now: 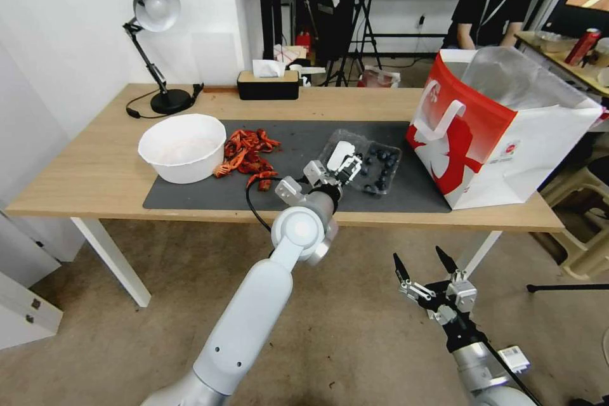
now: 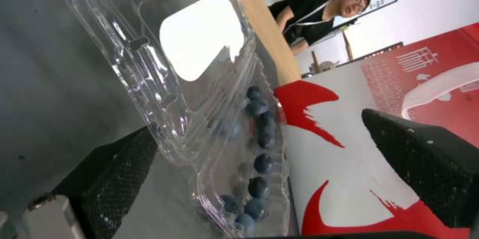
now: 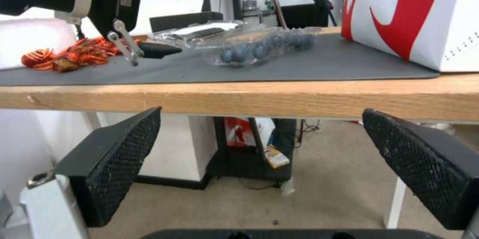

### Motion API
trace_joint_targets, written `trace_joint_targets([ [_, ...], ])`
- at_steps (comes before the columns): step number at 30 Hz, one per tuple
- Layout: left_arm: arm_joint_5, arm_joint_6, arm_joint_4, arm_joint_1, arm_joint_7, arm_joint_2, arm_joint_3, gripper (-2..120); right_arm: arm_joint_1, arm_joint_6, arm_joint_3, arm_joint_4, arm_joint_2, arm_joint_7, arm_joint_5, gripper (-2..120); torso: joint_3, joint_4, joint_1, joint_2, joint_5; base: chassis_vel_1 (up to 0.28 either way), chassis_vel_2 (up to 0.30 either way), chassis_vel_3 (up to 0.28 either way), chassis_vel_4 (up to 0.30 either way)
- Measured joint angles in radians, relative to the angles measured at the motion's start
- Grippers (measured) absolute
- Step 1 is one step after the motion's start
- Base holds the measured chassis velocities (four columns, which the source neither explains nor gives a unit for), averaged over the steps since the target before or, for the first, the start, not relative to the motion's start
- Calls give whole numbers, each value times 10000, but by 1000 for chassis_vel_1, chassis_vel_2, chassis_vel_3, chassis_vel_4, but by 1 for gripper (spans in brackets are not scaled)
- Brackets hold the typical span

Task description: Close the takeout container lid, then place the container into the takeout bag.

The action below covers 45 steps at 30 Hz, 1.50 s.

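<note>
The takeout container point(image 1: 379, 171) lies on the dark mat point(image 1: 209, 193), a clear clamshell with blueberries point(image 2: 262, 164) in its base. Its lid point(image 1: 342, 153), bearing a white label point(image 2: 200, 50), is tilted up off the mat on the side away from the bag. My left gripper point(image 1: 335, 168) is open at the lid's free edge, with one finger point(image 2: 119, 168) low beside the lid and the other finger point(image 2: 424, 164) clear of the bag. The red-and-white takeout bag point(image 1: 501, 133) stands open to the right. My right gripper point(image 1: 425, 263) hangs open below the table's front edge.
A white bowl point(image 1: 183, 146) and red crayfish shells point(image 1: 247, 155) sit left of the container. A desk lamp point(image 1: 155, 51) and a tissue box point(image 1: 268, 82) stand at the back. The wooden table edge point(image 3: 249, 98) runs just above my right gripper point(image 3: 263, 113).
</note>
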Motion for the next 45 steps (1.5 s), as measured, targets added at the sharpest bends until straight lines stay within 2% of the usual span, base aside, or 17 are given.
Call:
trace_joint_targets([
  [29,590,-168,-758,422,2181,481,364,100,-26,70,11,-18,-3,7,-96,100,0,0,-2,0,-1,0,0,0,0],
  [38,679,-106,-768,382,2599,498,558,100,-17,74,18,-15,3,19,-102,100,0,0,-1,0,0,0,0,0,0],
  [45,678,-3,-689,262,3185,506,658,100,-18,94,26,-41,11,25,-134,100,0,0,-1,0,0,0,0,0,0],
])
